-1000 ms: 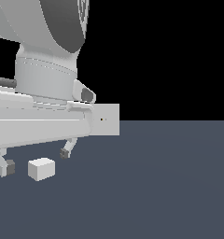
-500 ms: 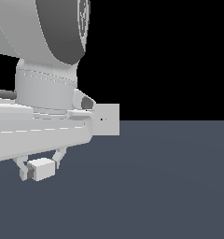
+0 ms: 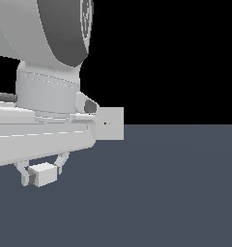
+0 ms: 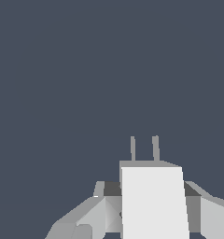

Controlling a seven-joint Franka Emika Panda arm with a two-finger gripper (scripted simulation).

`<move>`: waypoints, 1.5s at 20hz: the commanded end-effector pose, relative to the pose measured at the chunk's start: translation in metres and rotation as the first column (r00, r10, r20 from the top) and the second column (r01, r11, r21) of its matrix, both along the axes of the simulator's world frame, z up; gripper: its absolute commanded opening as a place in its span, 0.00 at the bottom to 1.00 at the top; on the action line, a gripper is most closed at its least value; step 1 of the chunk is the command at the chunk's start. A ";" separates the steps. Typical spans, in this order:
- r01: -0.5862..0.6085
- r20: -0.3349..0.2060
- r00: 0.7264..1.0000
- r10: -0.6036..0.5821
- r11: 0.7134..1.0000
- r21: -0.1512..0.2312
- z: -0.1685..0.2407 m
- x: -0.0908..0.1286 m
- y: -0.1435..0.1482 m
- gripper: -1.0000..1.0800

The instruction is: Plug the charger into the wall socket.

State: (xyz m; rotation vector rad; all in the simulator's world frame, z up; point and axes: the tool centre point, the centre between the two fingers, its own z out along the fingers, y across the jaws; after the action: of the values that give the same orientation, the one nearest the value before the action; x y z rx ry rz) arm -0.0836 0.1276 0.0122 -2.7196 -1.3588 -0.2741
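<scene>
The charger (image 3: 44,174) is a small, matte, off-white box with flat faces and sharp edges, and the hand (image 3: 40,173) is clenched on it, one pale grey finger (image 3: 25,174) pressed against each side. It sits low at the exterior view's left, under the arm's smooth, rounded white shell. In the wrist view the charger (image 4: 153,203) shows a broad plain face flanked by faceted grey fingers (image 4: 93,214), with two thin straight grey prongs (image 4: 144,148) standing from its far edge. The wall socket (image 3: 111,124) is a flat, upright, light-grey square plate with a tiny dark and yellowish dot at its centre, partly hidden behind the arm. Beneath lies a uniform slate-blue floor (image 3: 176,193) without texture.
</scene>
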 end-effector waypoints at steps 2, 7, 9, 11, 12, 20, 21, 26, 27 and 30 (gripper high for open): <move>0.021 0.001 1.000 -0.021 1.000 0.000 0.002 0.003 -0.001 0.00; 0.095 0.001 0.995 -0.095 0.995 0.002 0.011 0.014 -0.007 0.00; 0.138 0.001 0.990 -0.138 0.990 0.003 0.015 0.020 -0.011 0.00; 0.187 0.001 0.982 -0.187 0.982 0.003 0.021 0.027 -0.015 0.00; 0.214 0.001 0.977 -0.214 0.977 0.004 0.024 0.031 -0.018 0.00; 0.463 0.001 0.886 -0.463 0.886 0.006 0.052 0.063 -0.050 0.00; 0.493 0.001 0.870 -0.493 0.870 0.006 0.055 0.066 -0.054 0.00; 0.616 0.001 0.788 -0.616 0.788 0.006 0.070 0.078 -0.076 0.00; 0.634 0.001 0.773 -0.634 0.773 0.005 0.073 0.080 -0.080 0.00; 0.681 0.001 0.733 -0.681 0.733 0.004 0.079 0.084 -0.090 0.00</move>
State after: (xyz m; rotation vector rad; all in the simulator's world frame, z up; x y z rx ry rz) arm -0.0019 0.0424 0.0880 -3.0852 -0.3269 -0.3174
